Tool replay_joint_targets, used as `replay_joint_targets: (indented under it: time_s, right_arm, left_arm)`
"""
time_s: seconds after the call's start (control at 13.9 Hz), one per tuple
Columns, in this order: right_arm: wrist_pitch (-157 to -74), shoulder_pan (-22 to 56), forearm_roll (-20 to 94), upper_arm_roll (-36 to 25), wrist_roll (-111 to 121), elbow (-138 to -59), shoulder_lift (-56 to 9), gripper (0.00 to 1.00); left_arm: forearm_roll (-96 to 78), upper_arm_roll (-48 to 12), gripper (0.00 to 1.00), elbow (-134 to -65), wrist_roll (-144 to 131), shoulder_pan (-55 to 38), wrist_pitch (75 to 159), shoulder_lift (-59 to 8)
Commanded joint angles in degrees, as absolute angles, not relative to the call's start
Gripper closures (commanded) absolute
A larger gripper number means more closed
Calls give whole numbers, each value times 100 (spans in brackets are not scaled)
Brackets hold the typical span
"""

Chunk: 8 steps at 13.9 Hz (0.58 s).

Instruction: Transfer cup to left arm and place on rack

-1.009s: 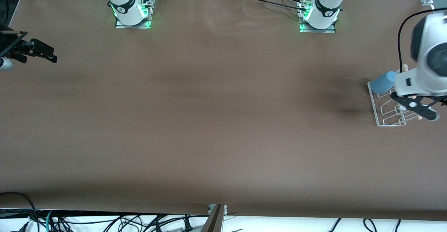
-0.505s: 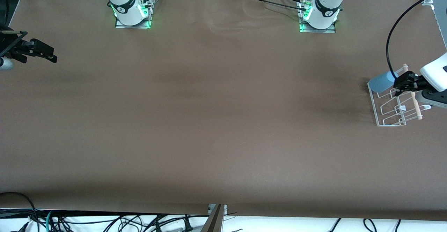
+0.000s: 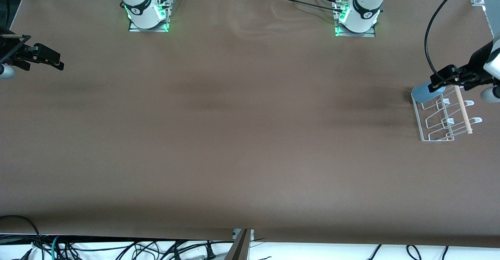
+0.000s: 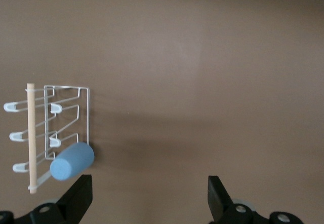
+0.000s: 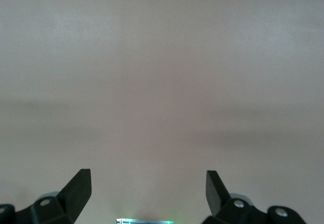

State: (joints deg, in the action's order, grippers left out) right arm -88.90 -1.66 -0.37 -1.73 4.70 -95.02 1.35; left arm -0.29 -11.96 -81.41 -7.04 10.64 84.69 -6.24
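Note:
The light-blue cup (image 3: 423,92) lies tilted on the white wire rack (image 3: 419,121), at the rack's end farther from the front camera, near the left arm's end of the table. In the left wrist view the cup (image 4: 72,161) rests against the rack's corner (image 4: 88,117), beside the wooden dowel (image 4: 31,138). My left gripper (image 3: 440,81) hangs open and empty over that end of the rack, apart from the cup; it shows open in its own view (image 4: 150,193). My right gripper (image 3: 54,61) waits open and empty at the right arm's end of the table, over bare cloth (image 5: 148,188).
The brown cloth covers the table (image 3: 242,135). The two arm bases (image 3: 148,11) (image 3: 357,15) stand lit green along the table's edge farthest from the front camera. The left arm's black cable (image 3: 429,45) loops above the rack. Loose cables (image 3: 117,250) lie below the nearest table edge.
My left arm has shifted and turned over the rack and its gripper has risen, open. The cup has stayed on the rack. The right arm has not moved.

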Motion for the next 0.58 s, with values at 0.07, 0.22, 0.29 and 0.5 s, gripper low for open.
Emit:
replay_joint_targets:
  time_s: [0.07, 0.22, 0.29, 0.5]
  right_arm:
    - [-8798, -193, 44, -167, 466, -9439, 149, 0]
    - [-8763, -193, 44, -167, 466, -9431, 149, 0]
    - [-8763, -193, 44, -167, 466, -9431, 149, 0]
    - [-8754, -193, 44, -167, 475, -9431, 149, 0]
  left_arm:
    - [-352, -836, 0, -8129, -817, 643, 8147, -502]
    - [-334, -817, 0, -8288, -826, 528, 8165, -396]
    - [-334, -809, 0, -8288, -826, 519, 8174, -396]
    - [-194, -817, 0, -8078, -791, 553, 8139, -676]
